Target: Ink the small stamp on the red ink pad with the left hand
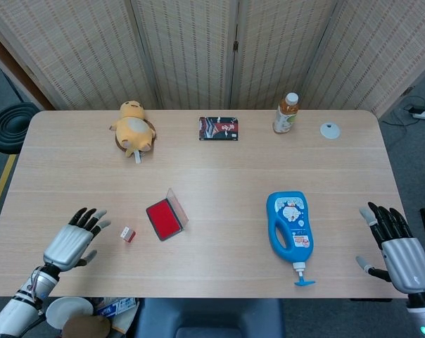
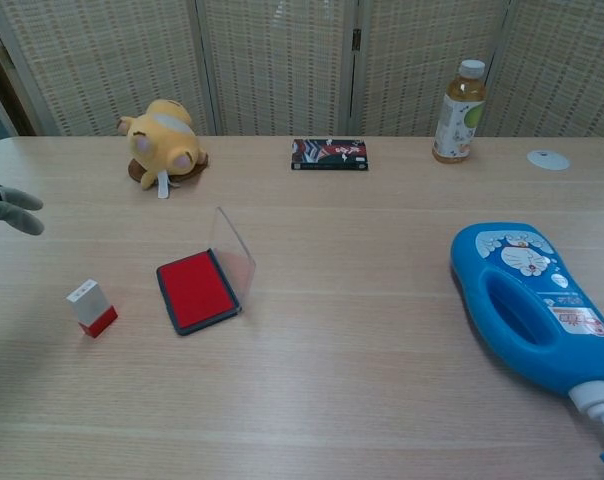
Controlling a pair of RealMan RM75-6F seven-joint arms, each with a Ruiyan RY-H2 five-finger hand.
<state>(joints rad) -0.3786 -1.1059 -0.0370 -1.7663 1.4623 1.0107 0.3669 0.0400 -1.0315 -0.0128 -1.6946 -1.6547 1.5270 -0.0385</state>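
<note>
The small stamp (image 1: 128,234) (image 2: 92,307), white on top with a red base, stands upright on the table. Just right of it lies the red ink pad (image 1: 164,219) (image 2: 196,290) with its clear lid raised on the far side. My left hand (image 1: 74,241) hovers over the table a short way left of the stamp, open with fingers spread and holding nothing. Only its fingertips (image 2: 12,210) show at the left edge of the chest view. My right hand (image 1: 399,248) is open off the table's front right corner.
A blue pump bottle (image 1: 290,226) (image 2: 532,302) lies on its side at the front right. Along the far edge are a yellow plush toy (image 1: 133,127), a dark card box (image 1: 218,128), a tea bottle (image 1: 286,113) and a white disc (image 1: 330,130).
</note>
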